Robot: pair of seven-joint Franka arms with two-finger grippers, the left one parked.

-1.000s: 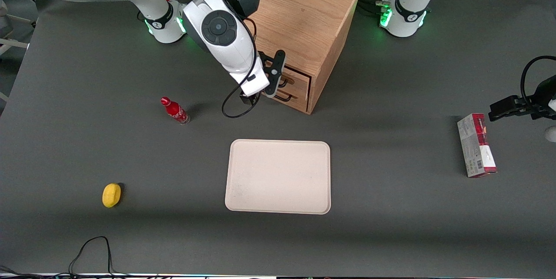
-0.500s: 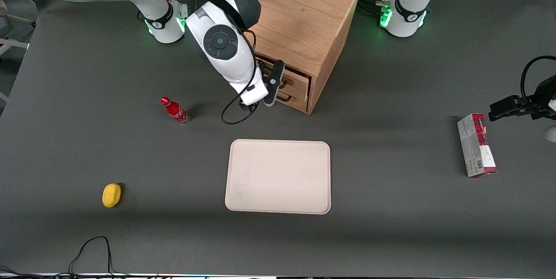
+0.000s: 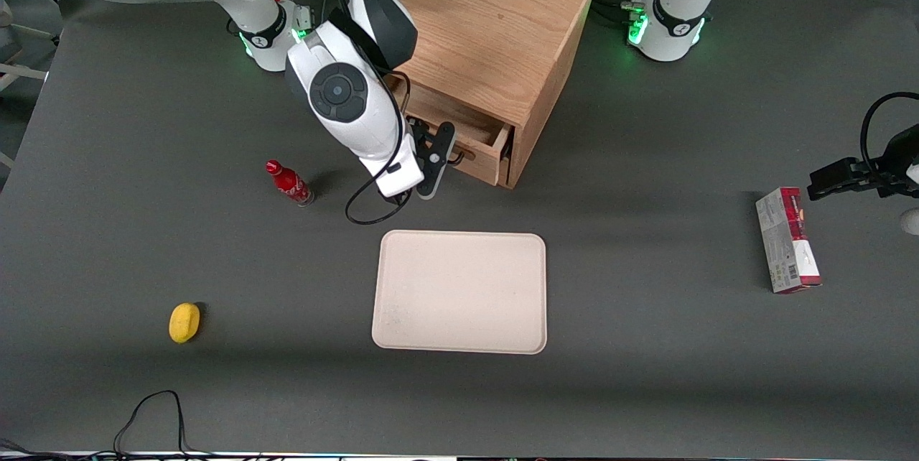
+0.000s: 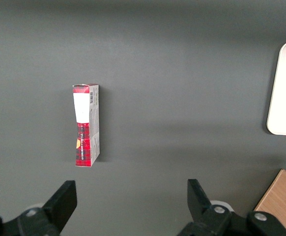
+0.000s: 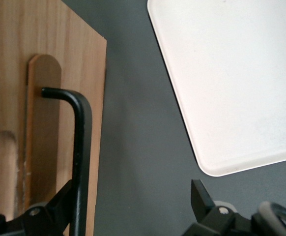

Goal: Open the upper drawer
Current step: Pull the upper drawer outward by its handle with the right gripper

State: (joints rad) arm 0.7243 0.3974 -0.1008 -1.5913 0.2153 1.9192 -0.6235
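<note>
1. In front of the oak cabinet point(image 3: 495, 30), the gripper point(image 3: 438, 159) sits right at the upper drawer point(image 3: 467, 138), which is already slid partway out toward the front camera, tray body showing under the cabinet top.
2. Key relation: the black bar handle point(image 5: 79, 147) runs across the drawer front, and the drawer's travel is square to it, out toward the white tray point(image 3: 459, 292). So, my guess, any more pulling goes along that line, away from the cabinet.
3. Claw state: fingers look spread. One finger point(image 5: 59, 204) is right against the handle bar, the other point(image 5: 202, 194) hangs over bare table point(image 5: 133, 147), so it seems hooked on the handle, not pinching it.
4. Only the front view shows how far the drawer's out. Only the right wrist view shows the finger-to-handle contact.
</note>
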